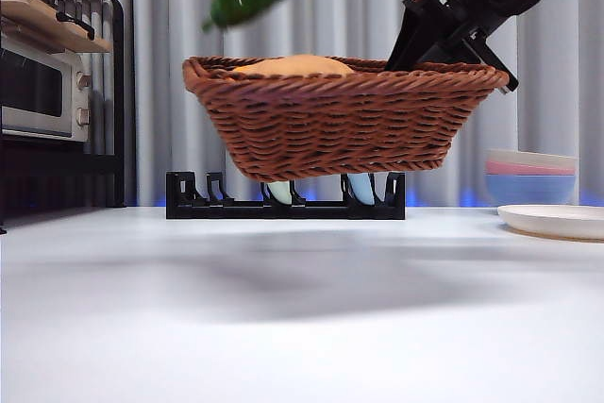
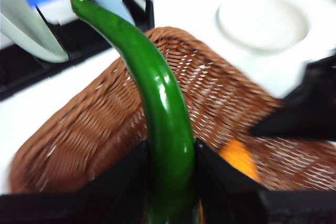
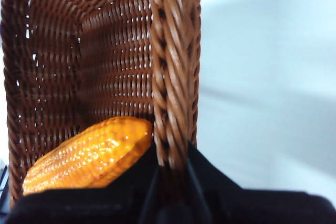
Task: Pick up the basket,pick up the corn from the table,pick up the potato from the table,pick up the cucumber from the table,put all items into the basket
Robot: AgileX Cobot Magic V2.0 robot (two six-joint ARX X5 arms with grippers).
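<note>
Right gripper (image 3: 170, 174) clamps the basket (image 1: 344, 125) rim, holding it aloft; left gripper (image 2: 170, 182) grips the cucumber (image 2: 160, 103) above it, ready to drop.

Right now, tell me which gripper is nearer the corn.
Right. The right gripper clamps the basket rim beside the corn; the left gripper holds the cucumber above the basket.
</note>
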